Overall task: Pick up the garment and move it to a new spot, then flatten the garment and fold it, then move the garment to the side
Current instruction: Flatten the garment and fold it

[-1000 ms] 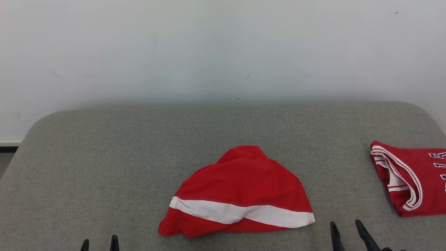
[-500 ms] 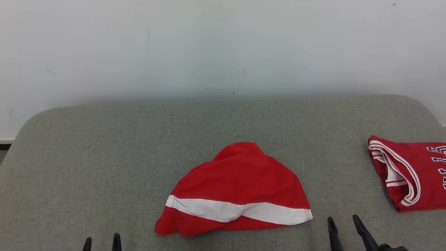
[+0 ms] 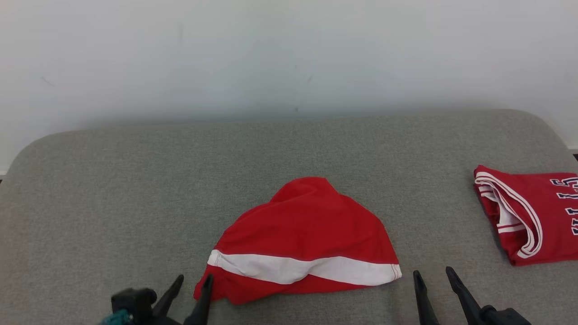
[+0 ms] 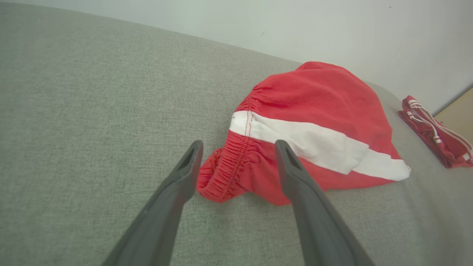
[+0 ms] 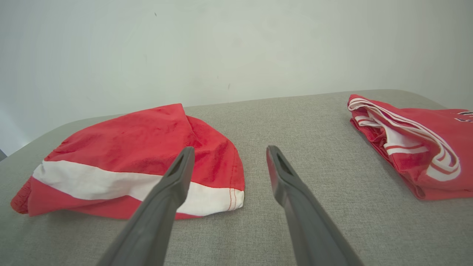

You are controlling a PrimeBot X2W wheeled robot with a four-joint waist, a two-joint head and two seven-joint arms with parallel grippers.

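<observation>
On the grey padded surface [image 3: 113, 180] the crumpled red garment [image 3: 307, 234] lies unlifted. The left gripper [image 3: 195, 277] has advanced to the garment's near-left waistband corner, jaws spread wide and empty, so the first pick looks imminent. The right gripper [image 3: 432, 271], equally wide and empty, waits just off its near-right corner.

Grey fabric-covered tabletop [image 3: 113, 180] with rounded far corners, plain white wall [image 3: 289, 49] right behind it, a few faint scuffs, soft even light.
</observation>
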